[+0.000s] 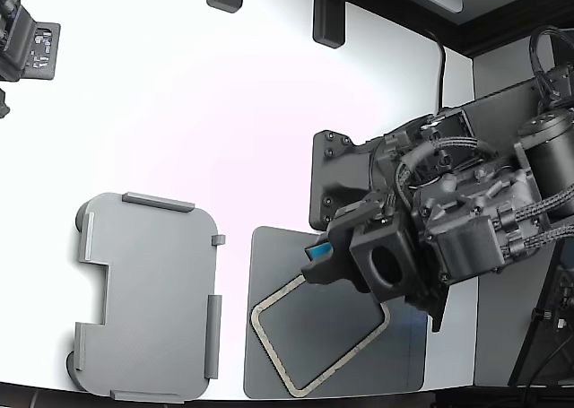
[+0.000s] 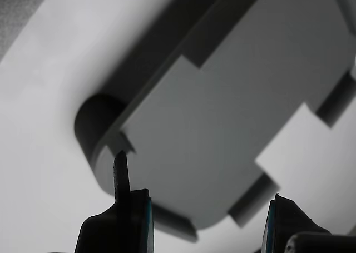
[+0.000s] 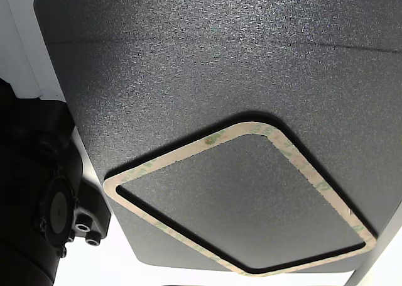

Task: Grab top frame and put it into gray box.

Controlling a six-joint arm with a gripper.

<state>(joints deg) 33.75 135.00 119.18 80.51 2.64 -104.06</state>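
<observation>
The top frame point(image 1: 269, 341), a thin beige outline with greenish speckles, sits turned at an angle over the dark gray mat point(image 1: 395, 363). In the other view the frame point(image 3: 176, 153) throws a dark shadow on the mat point(image 3: 188, 60). My gripper point(image 1: 321, 257) hovers over the frame's far corner, its blue pads pointing toward the exterior view's left. In the wrist view the gripper point(image 2: 203, 219) has its jaws wide apart with nothing between the pads. The gray box point(image 1: 148, 300), a light gray tray with edge tabs and a notch, lies on the white table to the exterior view's left and fills the wrist view point(image 2: 233, 125).
A black mounting plate point(image 1: 327, 175) and the arm's body point(image 1: 466, 220) stand behind the mat. Black fixtures point(image 1: 327, 18) hang at the table's far edge. A dark device point(image 1: 27, 40) sits at the far left. White table point(image 1: 179, 112) lies between them.
</observation>
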